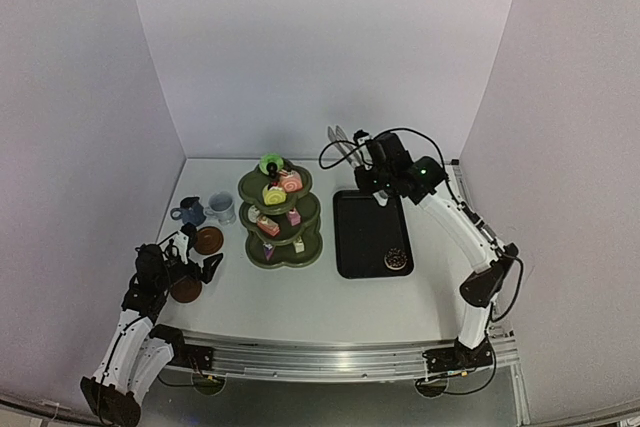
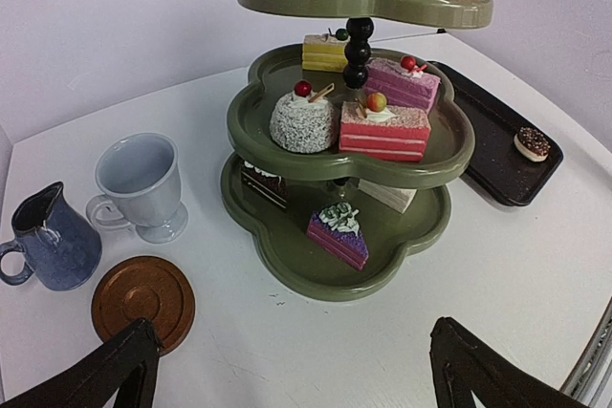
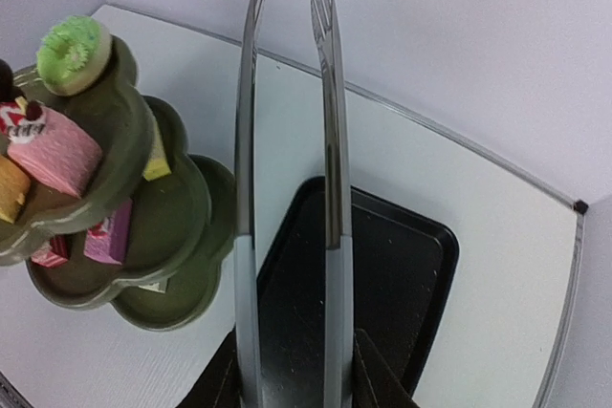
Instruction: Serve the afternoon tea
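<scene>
The olive-green three-tier stand (image 1: 280, 245) (image 2: 287, 117) (image 3: 182, 207) holds several small cakes, with a green doughnut (image 1: 270, 163) (image 3: 72, 42) on its top tier. One chocolate doughnut (image 1: 397, 260) (image 2: 532, 143) lies on the black tray. Left of the stand are the dark-blue jug (image 1: 188, 212) (image 2: 53, 236) and the white cup (image 1: 221, 208) (image 2: 142, 183), with one brown saucer (image 1: 209, 240) (image 2: 143, 301) in front of them and a second saucer (image 1: 186, 290) nearer. My left gripper (image 1: 192, 260) (image 2: 301, 379) hangs open and empty by the saucers. My right gripper (image 1: 368, 169) (image 3: 292, 379) is shut on the metal tongs (image 1: 340, 142) (image 3: 247, 188), whose tips are apart and empty.
The black tray (image 1: 365, 232) (image 3: 402, 274) (image 2: 488, 131) lies right of the stand. White walls close the table on three sides. The table's metal rail runs along the near edge.
</scene>
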### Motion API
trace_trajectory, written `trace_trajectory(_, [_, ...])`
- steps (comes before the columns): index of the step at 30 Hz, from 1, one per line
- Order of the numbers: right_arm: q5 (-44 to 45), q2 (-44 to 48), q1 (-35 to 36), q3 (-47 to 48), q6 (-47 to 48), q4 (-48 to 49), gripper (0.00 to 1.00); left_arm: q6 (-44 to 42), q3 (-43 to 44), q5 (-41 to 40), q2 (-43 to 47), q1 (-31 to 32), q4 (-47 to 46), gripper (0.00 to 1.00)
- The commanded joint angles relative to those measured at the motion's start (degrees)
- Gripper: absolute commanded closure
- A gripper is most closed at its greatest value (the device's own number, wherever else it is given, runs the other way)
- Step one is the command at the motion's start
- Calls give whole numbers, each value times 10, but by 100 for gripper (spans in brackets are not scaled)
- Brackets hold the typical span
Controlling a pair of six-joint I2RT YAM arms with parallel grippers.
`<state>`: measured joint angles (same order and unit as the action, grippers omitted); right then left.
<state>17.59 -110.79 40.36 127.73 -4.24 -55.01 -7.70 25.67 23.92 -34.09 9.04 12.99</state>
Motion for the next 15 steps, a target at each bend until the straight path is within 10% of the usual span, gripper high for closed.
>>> trace_trajectory(1, [34,108,-21,-110,-102,-51,69,-7,-1,9,2,-2,-14,1])
trace_trajectory(15, [-58,215,-21,-361,-232,-188,69,-4,2,18,-2,-2,-14,1])
